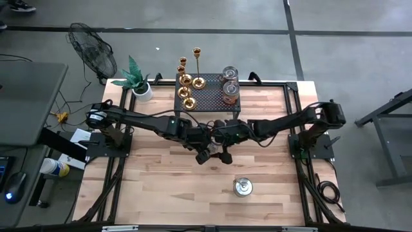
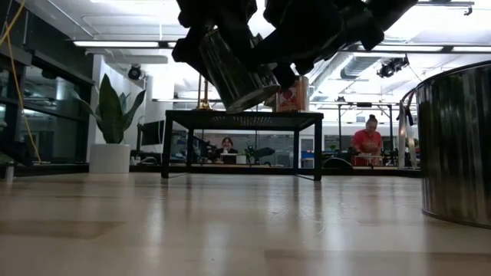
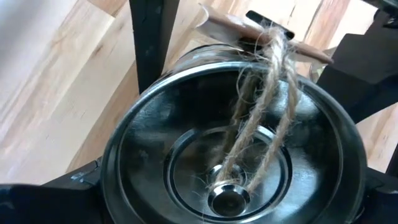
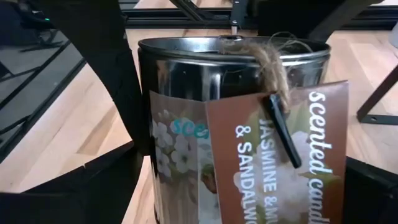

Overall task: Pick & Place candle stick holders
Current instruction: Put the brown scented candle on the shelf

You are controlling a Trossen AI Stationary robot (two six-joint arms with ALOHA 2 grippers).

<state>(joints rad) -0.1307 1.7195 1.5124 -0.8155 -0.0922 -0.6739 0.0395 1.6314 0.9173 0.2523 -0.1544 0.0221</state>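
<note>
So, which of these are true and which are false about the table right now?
1. The gold candle stick holders stand on the black rack. True.
2. The tagged candle tin rests on the table. False: it hangs tilted in the air at mid-table, between the left gripper and the right gripper.
3. A second tin stands alone near the table's front edge. True.
4. The potted plant sits on the rack. False: it stands on the table beside it.
</note>
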